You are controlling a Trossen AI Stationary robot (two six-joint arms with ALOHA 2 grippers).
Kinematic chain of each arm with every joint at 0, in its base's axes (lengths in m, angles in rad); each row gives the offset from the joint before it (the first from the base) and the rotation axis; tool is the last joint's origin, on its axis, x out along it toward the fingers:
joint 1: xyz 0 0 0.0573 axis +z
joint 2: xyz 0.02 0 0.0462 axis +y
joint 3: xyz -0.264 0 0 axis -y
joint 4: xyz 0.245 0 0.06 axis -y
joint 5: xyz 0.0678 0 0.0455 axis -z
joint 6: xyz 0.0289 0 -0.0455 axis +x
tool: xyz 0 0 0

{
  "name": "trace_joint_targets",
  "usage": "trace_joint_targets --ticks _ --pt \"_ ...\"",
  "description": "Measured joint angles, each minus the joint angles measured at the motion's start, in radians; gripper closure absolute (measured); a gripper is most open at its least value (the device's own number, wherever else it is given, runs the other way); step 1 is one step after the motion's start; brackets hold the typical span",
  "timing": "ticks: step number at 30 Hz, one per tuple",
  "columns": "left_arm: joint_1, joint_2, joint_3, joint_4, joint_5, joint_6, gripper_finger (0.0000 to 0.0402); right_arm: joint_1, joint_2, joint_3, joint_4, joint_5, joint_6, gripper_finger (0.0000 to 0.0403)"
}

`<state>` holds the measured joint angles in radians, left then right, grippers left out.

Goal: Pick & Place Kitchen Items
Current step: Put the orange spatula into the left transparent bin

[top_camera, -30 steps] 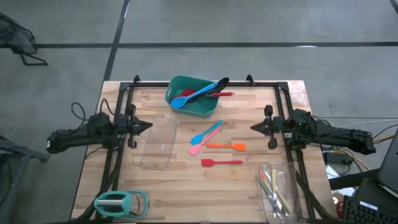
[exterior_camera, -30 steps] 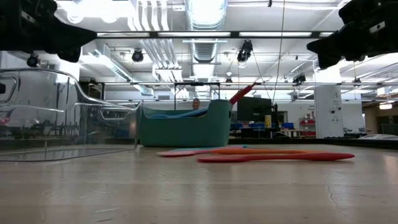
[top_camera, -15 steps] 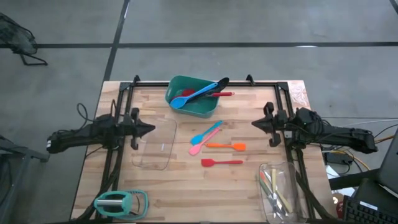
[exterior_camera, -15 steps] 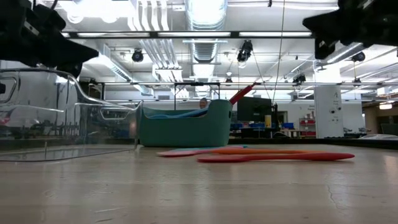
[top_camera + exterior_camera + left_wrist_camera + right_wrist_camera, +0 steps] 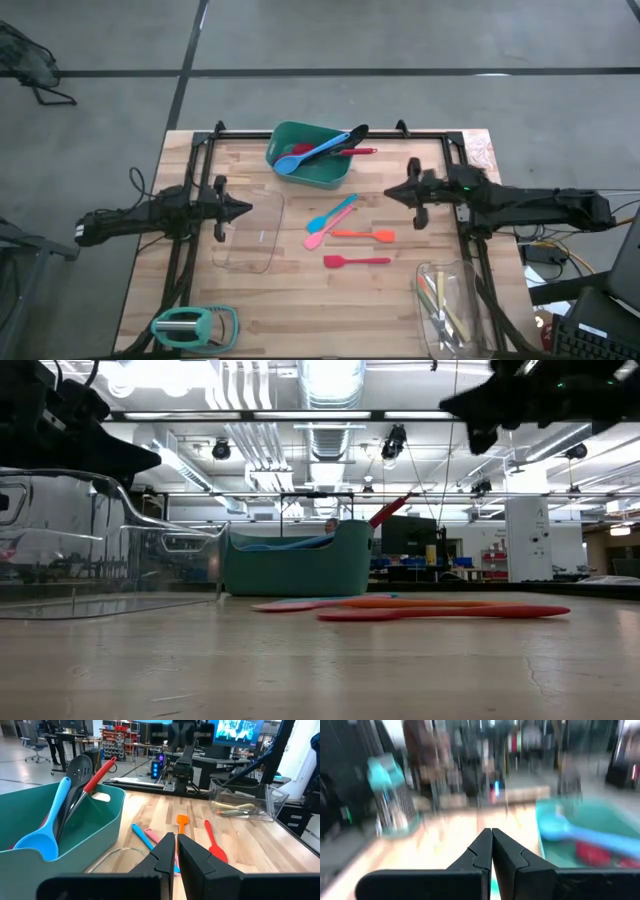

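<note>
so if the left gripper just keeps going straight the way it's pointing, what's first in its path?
Probably the pink spatula and blue spoon lying side by side ahead of the shut left gripper, past the clear glass tray. It hangs above the table, so height is unclear.

Premises: an open industrial lab or workshop. Evidence: exposed ceiling ducts (image 5: 330, 400) and strip lights, grey concrete floor (image 5: 400, 40), monitors (image 5: 235, 730), stocked shelving (image 5: 117, 732) and workbenches beyond the wooden surface (image 5: 290, 290).
</note>
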<state>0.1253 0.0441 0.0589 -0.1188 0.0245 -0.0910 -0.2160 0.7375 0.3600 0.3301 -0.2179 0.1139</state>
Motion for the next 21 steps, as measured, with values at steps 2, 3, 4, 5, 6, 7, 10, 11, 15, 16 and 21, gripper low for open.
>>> trace_joint_targets --ticks 2,3,4,5,6,7,10,11,15,16,21 --pt "0.000 0.000 0.000 0.000 0.000 0.000 0.0376 0.000 0.077 0.076 -0.149 0.005 -0.016 0.0392" --pt "0.000 0.000 0.000 0.000 0.000 0.000 0.0376 0.000 0.116 0.113 -0.217 0.010 -0.017 0.0389" --pt "0.000 0.000 0.000 0.000 0.000 0.000 0.0376 0.000 0.156 0.150 -0.277 0.010 -0.017 0.0385" --pt "0.000 0.000 0.000 0.000 0.000 0.000 0.0376 0.000 0.197 0.193 -0.341 0.010 -0.018 0.0379" --pt "0.000 0.000 0.000 0.000 0.000 0.000 0.0376 0.000 0.235 0.236 -0.413 0.011 -0.020 0.0371" --pt "0.000 0.001 0.000 0.000 0.000 0.000 0.0376 0.000 0.275 0.277 -0.492 0.011 -0.019 0.0362" --pt "0.000 0.001 0.000 0.000 0.000 0.000 0.0376 0.001 0.399 0.404 -0.727 0.012 -0.015 0.0331" --pt "0.000 0.001 0.000 0.000 0.000 0.000 0.0376 0.002 0.435 0.439 -0.799 0.013 -0.016 0.0319" --pt "0.000 0.001 0.000 0.000 0.000 0.000 0.0376 0.011 0.592 0.533 -1.050 0.061 -0.024 0.0277" --pt "0.000 0.001 0.000 0.000 0.000 0.000 0.0376 0.017 0.628 0.545 -1.087 0.063 -0.026 0.0268" --pt "0.000 0.001 0.000 0.000 0.000 0.000 0.0376 0.072 0.778 0.589 -1.168 0.064 -0.041 0.0228"
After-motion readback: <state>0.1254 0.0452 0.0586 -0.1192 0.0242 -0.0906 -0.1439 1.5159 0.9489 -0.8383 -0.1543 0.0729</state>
